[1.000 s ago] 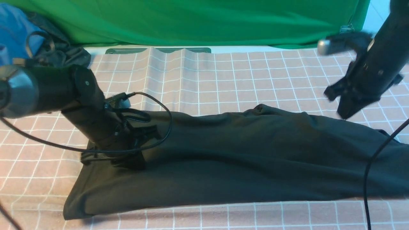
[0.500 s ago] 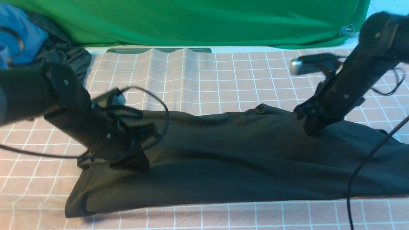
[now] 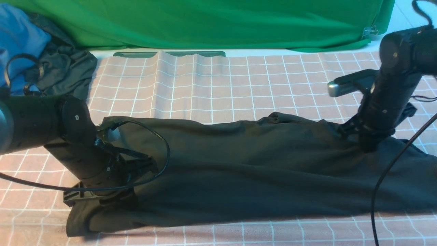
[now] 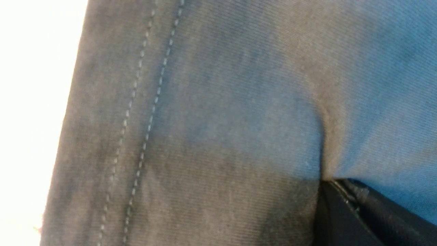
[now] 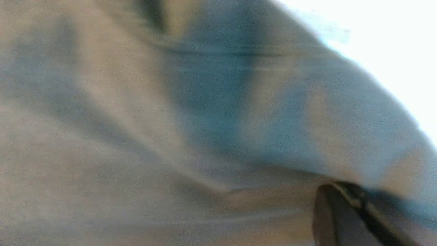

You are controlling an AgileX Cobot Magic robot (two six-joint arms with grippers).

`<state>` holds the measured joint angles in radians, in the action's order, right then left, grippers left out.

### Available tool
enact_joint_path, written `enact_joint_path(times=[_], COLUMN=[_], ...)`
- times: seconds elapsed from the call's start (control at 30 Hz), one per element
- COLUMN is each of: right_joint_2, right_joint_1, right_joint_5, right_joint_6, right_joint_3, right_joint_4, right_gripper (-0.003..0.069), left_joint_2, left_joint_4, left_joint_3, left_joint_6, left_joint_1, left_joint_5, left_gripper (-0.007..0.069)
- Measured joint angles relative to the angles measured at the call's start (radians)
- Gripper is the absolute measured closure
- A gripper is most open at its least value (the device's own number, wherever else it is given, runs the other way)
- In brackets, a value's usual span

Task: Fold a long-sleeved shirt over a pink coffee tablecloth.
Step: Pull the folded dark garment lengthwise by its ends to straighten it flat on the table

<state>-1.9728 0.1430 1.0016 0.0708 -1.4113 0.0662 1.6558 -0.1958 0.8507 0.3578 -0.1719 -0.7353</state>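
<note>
Two claws stood closed: left gripper (image 3: pixel 99 200) pressed on the single long-sleeved shirt (image 3: pixel 239 171), right gripper (image 3: pixel 370 146) touched it, atop one pink coffee tablecloth (image 3: pixel 239 85).

Seemingly white table (image 3: pixel 259 53) under pink checked tablecloth (image 3: pixel 239 85)

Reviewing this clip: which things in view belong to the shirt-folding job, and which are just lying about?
In the job:
long-sleeved shirt, black, spread out
pink coffee tablecloth, under it
left gripper and right gripper, both shut, tips down on the shirt

Lying about:
green cloth, along the back
blue garment, far left corner
dark grey-green garment, beside the blue one
</note>
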Motion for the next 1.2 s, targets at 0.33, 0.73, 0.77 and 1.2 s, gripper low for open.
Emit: enact_joint_path(times=[0.33,0.73,0.77,1.2], right_joint_2=[0.105,-0.002,-0.005,-0.034], right_joint_1=[-0.19,-0.244,-0.244,-0.245], right_joint_5=[0.055,0.074,0.075,0.153], right_joint_6=[0.044,0.22,0.221,0.267], right_joint_3=[-0.038,-0.036,-0.036,-0.095], right_joint_4=[-0.066,-0.224,-0.224,-0.221], right_gripper=[0.053,0.0274,0.0273,0.0619], left_joint_2=[-0.18,-0.247,-0.247,-0.247], left_joint_4=[0.075,0.05,0.05,0.05], left_joint_3=[0.0,0.0,0.0,0.0], left_joint_6=[-0.001,-0.002,-0.002,-0.024], left_joint_1=[0.003,0.003,0.003,0.003], left_joint_5=[-0.066,-0.07,-0.07,-0.07], left_gripper=[0.061,0.061,0.061,0.061])
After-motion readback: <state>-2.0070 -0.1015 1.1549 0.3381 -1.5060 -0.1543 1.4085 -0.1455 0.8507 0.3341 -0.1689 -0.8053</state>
